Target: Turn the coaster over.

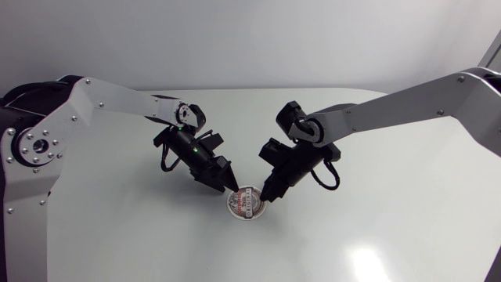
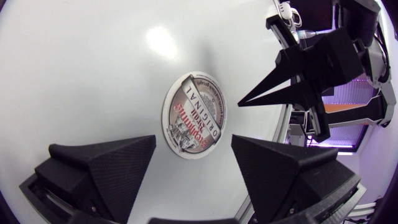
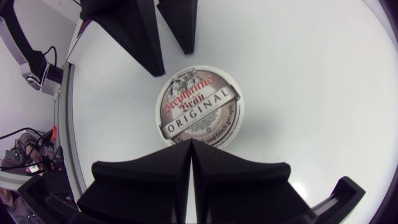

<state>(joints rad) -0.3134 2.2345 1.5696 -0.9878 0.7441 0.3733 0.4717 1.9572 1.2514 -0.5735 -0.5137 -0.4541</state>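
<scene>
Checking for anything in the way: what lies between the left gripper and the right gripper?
Only the coaster, flat on the table, printed face up. The right wrist view shows it: right gripper at its near edge, left gripper beyond its far edge.

You get bright, even light from overhead; the white table (image 1: 407, 196) shows a soft glare patch in the left wrist view; shadows on it are faint; both wrist views bend strongly at their edges.
</scene>
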